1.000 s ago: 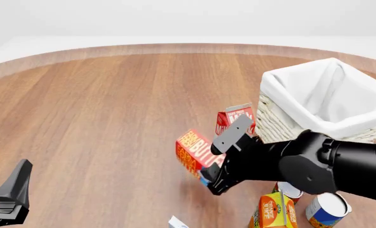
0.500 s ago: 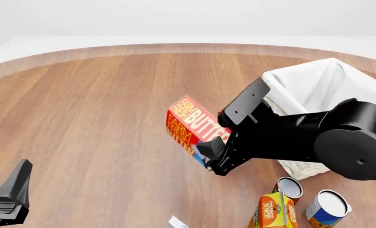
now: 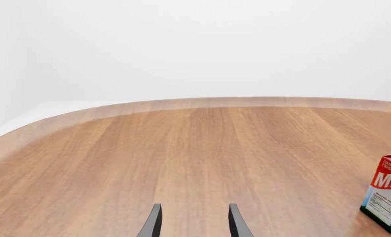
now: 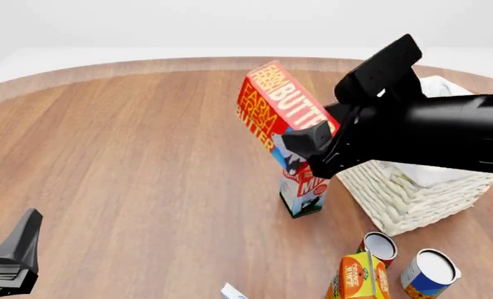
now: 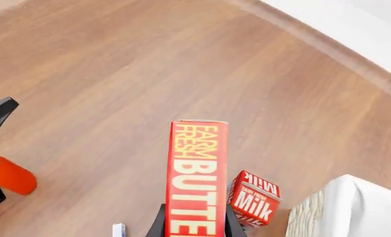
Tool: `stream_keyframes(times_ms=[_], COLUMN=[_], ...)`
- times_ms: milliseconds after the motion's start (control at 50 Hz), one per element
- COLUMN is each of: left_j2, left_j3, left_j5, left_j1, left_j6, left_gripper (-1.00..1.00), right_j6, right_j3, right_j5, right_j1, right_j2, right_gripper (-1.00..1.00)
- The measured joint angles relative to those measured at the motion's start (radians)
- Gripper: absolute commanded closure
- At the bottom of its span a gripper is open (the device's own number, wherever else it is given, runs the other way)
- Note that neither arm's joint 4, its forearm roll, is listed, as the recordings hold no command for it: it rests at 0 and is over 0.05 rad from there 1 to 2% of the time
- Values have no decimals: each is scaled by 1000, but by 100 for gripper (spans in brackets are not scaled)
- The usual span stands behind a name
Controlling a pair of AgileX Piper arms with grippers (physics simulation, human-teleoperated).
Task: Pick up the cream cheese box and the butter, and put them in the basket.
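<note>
While clamping butter, right gripper aloft

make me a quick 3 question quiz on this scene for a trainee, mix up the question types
1. True or false: the right gripper holds the butter lifted clear of the table.
2. Multiple choice: what stands on the table just under the lifted butter? A) the Milk carton B) an orange juice carton C) a can
3. Fill in: the left gripper's fingers are ____ and hold nothing.

Key:
1. True. The fingers clamp the butter's lower end, and it is not yet over the basket.
2. A
3. open
</note>
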Motion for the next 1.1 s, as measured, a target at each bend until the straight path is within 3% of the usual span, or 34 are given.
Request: stream_keyframes(times_ms=[640,1100], left_j2=[0,0], left_j3=[0,0], left_j5=[0,0], left_j1=[0,0], left_j6=[0,0], left_gripper=[-100,-100], right_j6=[72,192], right_j3=[-149,-109], right_j5=[39,-1], right_j1=[-291,-453], right_j2=[-88,-133], right_gripper=[100,100])
